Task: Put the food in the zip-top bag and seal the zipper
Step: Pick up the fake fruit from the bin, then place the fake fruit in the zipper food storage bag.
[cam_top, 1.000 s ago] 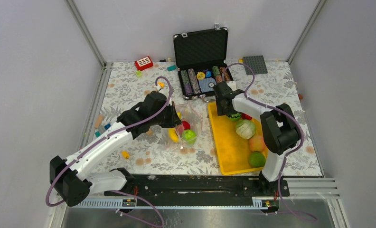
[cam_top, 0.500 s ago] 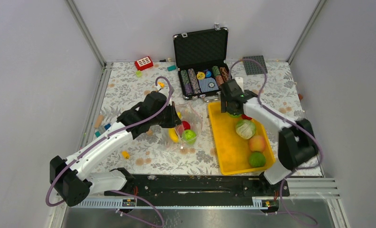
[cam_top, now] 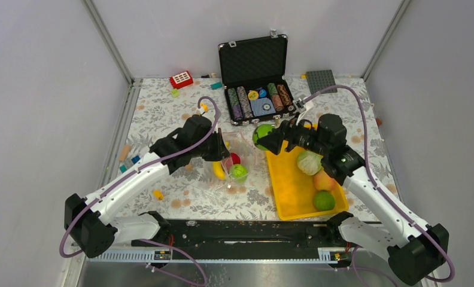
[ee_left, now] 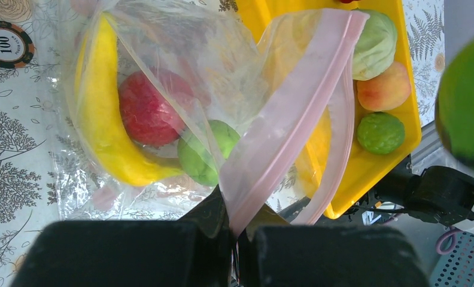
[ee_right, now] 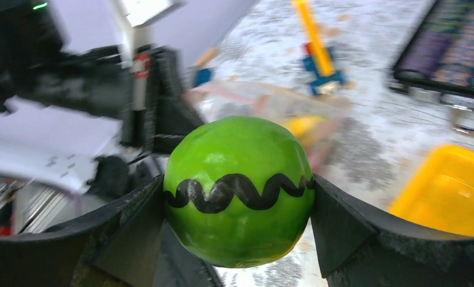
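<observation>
The clear, crinkly plastic zip-top bag [ee_left: 181, 54] is spread on the floral-patterned table [cam_top: 163, 113], just left of the yellow rectangular plastic tray [cam_top: 288, 191]. A curved yellow toy banana [ee_left: 100, 119], a rounded red toy fruit [ee_left: 148, 107] and a small green toy fruit [ee_left: 207, 152] are seen through its film. Its smooth pinkish zipper strip [ee_left: 294, 113] is held raised, pinched in the closed left end effector [ee_left: 234, 230], with that arm stretched low across the table. A glossy green ball-shaped toy [ee_right: 239, 188], marked with a black wavy line, is clamped between the curved black fingers [ee_right: 348, 233] of the right end effector [cam_top: 270, 139]. In the top view it is seen between the bag and the tray's far corner, with the right arm bent leftward.
</observation>
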Robot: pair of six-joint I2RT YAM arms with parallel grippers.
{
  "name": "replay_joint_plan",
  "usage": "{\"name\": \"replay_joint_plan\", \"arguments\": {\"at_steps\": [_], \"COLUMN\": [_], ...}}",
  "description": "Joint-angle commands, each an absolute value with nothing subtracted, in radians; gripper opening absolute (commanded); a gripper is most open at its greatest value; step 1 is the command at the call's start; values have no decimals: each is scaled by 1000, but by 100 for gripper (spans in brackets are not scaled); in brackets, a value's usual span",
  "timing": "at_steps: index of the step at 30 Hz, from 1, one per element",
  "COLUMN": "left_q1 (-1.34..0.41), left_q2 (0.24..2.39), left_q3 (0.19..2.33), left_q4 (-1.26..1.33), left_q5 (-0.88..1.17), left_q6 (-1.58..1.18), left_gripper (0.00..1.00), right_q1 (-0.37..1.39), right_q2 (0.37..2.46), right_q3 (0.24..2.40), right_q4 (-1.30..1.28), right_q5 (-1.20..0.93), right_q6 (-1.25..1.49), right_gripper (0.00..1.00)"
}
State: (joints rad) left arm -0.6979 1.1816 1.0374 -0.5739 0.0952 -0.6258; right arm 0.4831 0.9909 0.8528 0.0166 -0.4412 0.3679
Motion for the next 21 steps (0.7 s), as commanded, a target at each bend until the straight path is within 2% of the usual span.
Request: {"name": "replay_joint_plan", "arguments": {"at_steps": [1,6,15,21], "left_q1": [-693,-693,-693,-692], "left_q2": [1181,1178,1162,1161], "left_q3": [1063,1079,1080,1084], "left_q4": [-529,-550,-558,-566], "left_q5": [103,97,86,81], "left_q6": [-627,-618,-617,-618], "left_gripper": [0,0,0,0], "right_q1": [566,729,761,772], "right_q2": [984,1069,1226,1255], "right_q3": [844,946,968,976], "right_q4": [250,71,94,36], "right_q5": [-726,-571,-466,-336], "right_q6": [436,279,311,287], "right_gripper": [60,61,63,64]}}
